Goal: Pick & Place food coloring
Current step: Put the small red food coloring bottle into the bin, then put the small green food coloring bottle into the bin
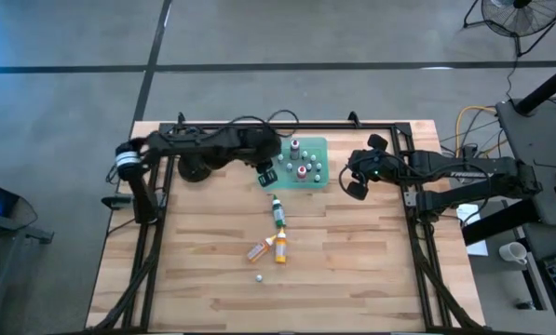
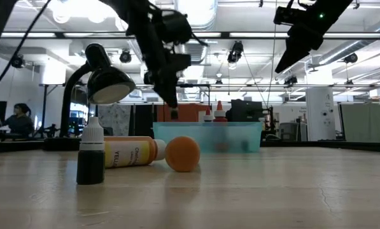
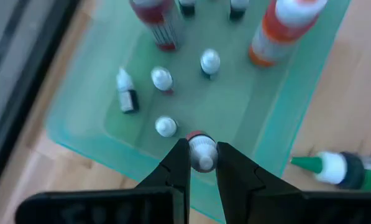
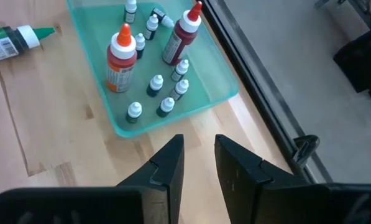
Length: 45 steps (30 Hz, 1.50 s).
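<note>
Left gripper [image 3: 202, 163], clamped on a small white-capped bottle [image 3: 202, 152] above the green tray [image 3: 79, 124], should lower it upright, clear of neighbouring bottles, before releasing.

Green tray [image 1: 317, 145] crowded with upright bottles [image 4: 119, 59], bare table [image 1: 352, 270] toward the front

Small bottles [image 4: 155, 85] stand in the tray [image 1: 320, 146] at the back of the surface [image 1: 352, 261]; three more bottles [image 1: 278, 212] lie before it.
</note>
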Each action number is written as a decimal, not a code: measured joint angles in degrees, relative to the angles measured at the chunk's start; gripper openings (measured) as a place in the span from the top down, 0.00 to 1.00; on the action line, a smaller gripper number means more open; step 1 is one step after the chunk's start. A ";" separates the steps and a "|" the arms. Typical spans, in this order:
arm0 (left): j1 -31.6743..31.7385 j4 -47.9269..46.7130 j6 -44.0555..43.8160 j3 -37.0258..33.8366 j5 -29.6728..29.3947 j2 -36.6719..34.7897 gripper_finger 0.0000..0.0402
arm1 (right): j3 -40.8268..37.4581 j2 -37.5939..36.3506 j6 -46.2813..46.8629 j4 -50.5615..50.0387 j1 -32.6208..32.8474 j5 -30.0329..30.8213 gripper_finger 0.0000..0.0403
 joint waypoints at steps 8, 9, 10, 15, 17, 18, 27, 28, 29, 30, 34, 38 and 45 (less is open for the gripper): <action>-0.09 4.64 0.60 -0.85 -1.19 5.05 0.92 | -0.77 0.00 1.93 -0.05 -0.53 0.24 0.80; -0.09 4.83 0.76 -0.94 -1.19 5.59 0.92 | -0.77 0.00 1.91 -0.03 -0.74 0.34 0.80; -0.04 5.20 0.85 -0.98 -1.15 6.06 0.92 | -0.77 0.00 1.89 -0.02 -0.89 0.75 0.80; 0.02 4.86 1.53 -1.33 -1.15 8.26 0.92 | -0.77 0.00 1.81 -0.02 -1.24 1.52 0.80; 0.06 4.55 1.53 -1.33 -1.15 9.08 0.92 | -0.77 0.00 1.95 -0.02 -1.24 1.51 0.80; 0.06 4.67 1.53 -1.33 -1.15 9.45 0.92 | -0.77 0.00 1.93 -0.02 -1.24 1.51 0.80; 0.08 3.60 1.44 -1.33 -1.17 10.48 0.82 | -0.77 0.00 1.97 -0.02 -1.46 1.49 0.80; 0.08 3.58 1.44 -1.33 -1.17 10.45 0.80 | -0.77 0.00 1.98 -0.02 -1.46 1.49 0.80; 0.08 3.56 1.44 -1.33 -1.17 10.37 0.79 | -0.77 0.00 2.05 -0.02 -1.46 1.49 0.80; 0.08 3.47 1.41 -1.33 -1.17 10.14 0.77 | -0.77 0.00 2.06 -0.02 -1.46 1.49 0.80; 0.05 2.62 1.09 -1.01 -1.59 7.80 0.73 | -0.77 0.00 2.01 -0.02 -1.46 1.49 0.80; -0.49 -0.57 1.09 0.18 -2.10 4.46 0.73 | -0.77 0.00 1.90 -0.02 -1.46 1.49 0.80; -4.09 -2.47 6.84 0.41 8.50 -5.27 0.73 | -0.79 0.00 1.59 -0.02 -1.46 1.41 0.80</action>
